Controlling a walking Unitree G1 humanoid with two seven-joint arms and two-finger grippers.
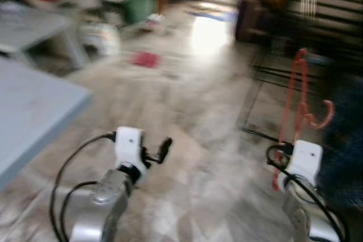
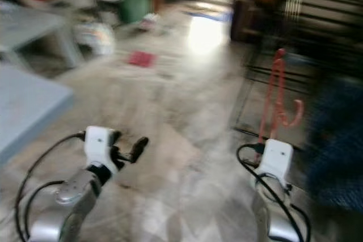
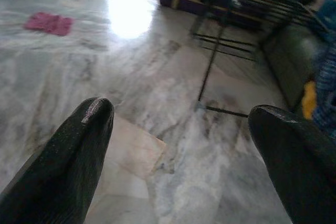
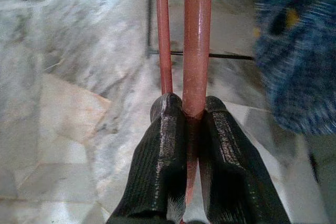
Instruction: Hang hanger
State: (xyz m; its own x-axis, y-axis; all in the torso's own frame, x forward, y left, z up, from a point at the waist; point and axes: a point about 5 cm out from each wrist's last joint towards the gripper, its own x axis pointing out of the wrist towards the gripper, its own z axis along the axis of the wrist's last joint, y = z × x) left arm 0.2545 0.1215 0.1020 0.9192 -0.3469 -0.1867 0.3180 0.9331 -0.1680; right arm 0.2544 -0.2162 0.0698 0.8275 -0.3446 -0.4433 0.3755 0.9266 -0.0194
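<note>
A salmon-red plastic hanger [image 1: 299, 97] stands upright above my right arm, its hook curling right at mid height. My right gripper [image 4: 193, 109] is shut on the hanger [image 4: 197, 40], both black fingers [image 4: 164, 150] pressed against its bar. My left gripper [image 3: 181, 116] is open above bare marble floor, with nothing between its fingers [image 3: 79, 156]. In the eye views the left gripper [image 1: 161, 150] sits low at left of centre. A black metal drying rack [image 1: 306, 32] stands at the right, just behind the hanger.
A light grey table [image 1: 34, 111] fills the left side, its corner near my left arm. A dark blue garment [image 1: 346, 140] hangs at far right. A red cloth [image 1: 146, 59] lies on the marble floor [image 1: 187, 100]. Clutter and a dark cabinet [image 1: 249, 18] line the back.
</note>
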